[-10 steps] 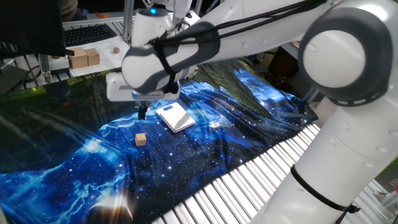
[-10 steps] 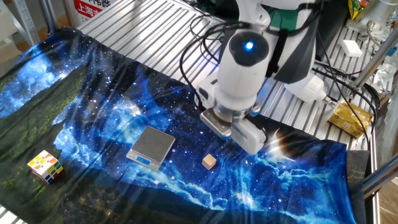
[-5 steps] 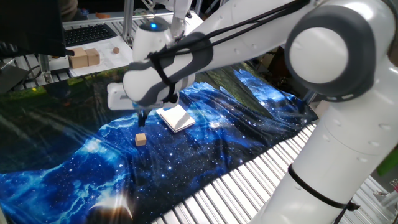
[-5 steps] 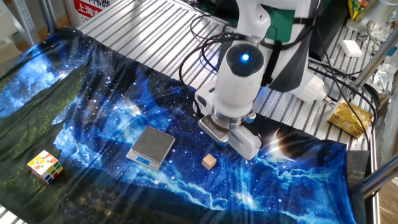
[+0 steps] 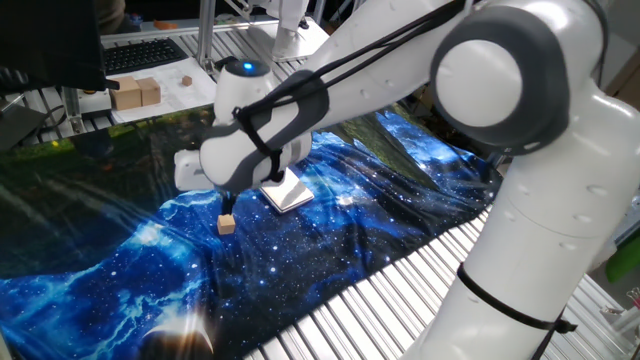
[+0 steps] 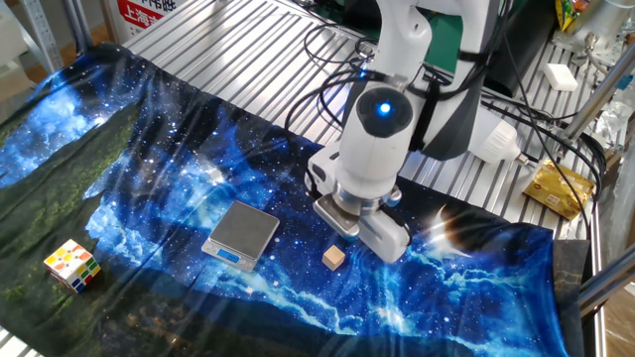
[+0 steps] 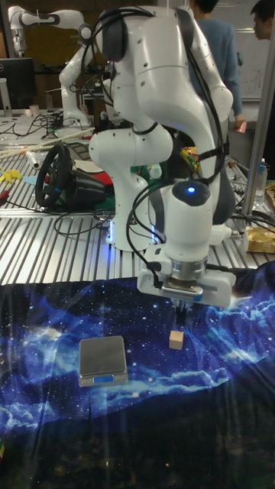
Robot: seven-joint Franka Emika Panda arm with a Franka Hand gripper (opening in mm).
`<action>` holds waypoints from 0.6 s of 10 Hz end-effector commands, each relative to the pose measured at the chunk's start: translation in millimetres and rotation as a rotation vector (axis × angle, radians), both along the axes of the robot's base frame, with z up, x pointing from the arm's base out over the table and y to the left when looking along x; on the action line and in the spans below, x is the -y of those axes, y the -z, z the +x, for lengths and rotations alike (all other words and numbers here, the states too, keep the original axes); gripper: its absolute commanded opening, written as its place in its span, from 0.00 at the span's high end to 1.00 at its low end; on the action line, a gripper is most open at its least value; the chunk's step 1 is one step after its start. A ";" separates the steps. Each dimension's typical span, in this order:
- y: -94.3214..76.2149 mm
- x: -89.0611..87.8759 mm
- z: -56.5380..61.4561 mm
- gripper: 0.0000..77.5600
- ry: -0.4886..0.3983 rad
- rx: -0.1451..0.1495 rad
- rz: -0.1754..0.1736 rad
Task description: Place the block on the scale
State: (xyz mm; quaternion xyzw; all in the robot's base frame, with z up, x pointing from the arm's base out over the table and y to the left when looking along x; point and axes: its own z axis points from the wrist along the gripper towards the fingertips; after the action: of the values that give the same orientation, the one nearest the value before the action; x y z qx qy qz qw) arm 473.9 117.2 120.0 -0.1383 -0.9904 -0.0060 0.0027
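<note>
The hand [image 7: 182, 308] hovers just above the block [image 7: 176, 340], positioned for grasping; it is shut; the scale [image 7: 102, 359] lies nearby.

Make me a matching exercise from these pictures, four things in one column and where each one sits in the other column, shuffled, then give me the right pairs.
Things:
1. block
2. scale
3. puzzle cube
4. pincer

Places:
A. near the cloth's edge, far from the arm
B. in the air just above the block
C. flat on the blue cloth, beside the block
D. on the blue cloth, under the pincer

Pairs: 1-D, 2-C, 3-A, 4-B
</note>
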 end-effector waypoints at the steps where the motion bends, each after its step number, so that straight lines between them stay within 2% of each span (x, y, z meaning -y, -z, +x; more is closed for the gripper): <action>1: 17.5 3.9 -1.8 1.00 0.007 0.019 0.001; 6: 29.8 4.2 0.5 1.00 0.052 0.030 -0.003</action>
State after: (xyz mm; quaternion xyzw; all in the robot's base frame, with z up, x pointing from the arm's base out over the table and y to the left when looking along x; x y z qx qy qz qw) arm 473.1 113.5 90.4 -0.1613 -0.9868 -0.0074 -0.0100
